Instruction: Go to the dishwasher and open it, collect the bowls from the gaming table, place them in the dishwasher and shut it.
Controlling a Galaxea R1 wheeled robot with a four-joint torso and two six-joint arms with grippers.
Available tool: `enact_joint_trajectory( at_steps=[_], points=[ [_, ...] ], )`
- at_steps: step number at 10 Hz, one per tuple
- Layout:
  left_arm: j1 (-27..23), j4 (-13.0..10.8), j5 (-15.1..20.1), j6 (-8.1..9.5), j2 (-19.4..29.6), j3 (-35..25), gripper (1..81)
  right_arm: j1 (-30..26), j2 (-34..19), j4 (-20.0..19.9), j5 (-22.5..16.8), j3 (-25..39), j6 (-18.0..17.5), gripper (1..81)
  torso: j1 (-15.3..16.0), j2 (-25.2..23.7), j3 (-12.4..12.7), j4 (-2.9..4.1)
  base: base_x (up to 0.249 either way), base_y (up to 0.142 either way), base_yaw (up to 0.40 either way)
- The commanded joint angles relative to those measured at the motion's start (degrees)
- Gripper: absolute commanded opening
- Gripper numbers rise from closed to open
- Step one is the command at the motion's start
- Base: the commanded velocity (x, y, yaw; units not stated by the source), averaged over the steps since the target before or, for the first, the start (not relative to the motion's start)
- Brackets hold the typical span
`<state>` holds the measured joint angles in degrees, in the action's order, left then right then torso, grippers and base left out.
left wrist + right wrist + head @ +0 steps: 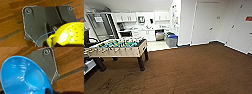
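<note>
Blue bowl (25,75) sits close against the right gripper, apparently held at its rim — light, rigid, glossy and slippery — while a yellow bowl (70,33) crowds the left, whose grip I cannot tell.

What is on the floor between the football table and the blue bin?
Nothing much: in the head view, bare brown carpet and pale kitchen floor lie between the football table and the blue bin.

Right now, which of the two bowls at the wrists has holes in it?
The yellow bowl in the left wrist view: its wall is dotted with small holes. The blue bowl in the right wrist view is smooth and glossy.
</note>
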<state>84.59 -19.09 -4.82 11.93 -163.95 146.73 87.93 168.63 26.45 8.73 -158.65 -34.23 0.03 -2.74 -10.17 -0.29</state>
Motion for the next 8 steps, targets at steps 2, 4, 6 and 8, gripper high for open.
enact_joint_trajectory(
  at_steps=[2,4,6,8],
  points=[
    [-2.01,-0.25,2.62,-0.25,0.99,-0.12,1.0,-1.84,-0.56,0.62,-2.49,-0.34,0.31,1.0,0.00,0.00,0.00,0.00,0.000,0.000,-0.341],
    [-2.01,-0.42,2.71,-0.25,1.08,-0.12,1.0,-1.92,-0.64,0.62,-2.49,-0.34,0.31,1.0,0.00,0.00,0.00,0.00,0.000,-0.084,-0.161],
    [-2.01,-0.51,2.62,-0.25,1.08,-0.12,1.0,-1.92,-0.56,0.53,-2.49,-0.34,0.83,1.0,0.00,0.00,0.00,0.00,0.000,-0.036,0.000],
    [-2.01,-0.25,2.62,-0.25,1.08,-0.04,1.0,-2.01,-0.64,0.53,-2.49,-0.34,0.83,1.0,0.00,0.00,0.00,0.00,0.000,0.000,0.000]
  ],
)
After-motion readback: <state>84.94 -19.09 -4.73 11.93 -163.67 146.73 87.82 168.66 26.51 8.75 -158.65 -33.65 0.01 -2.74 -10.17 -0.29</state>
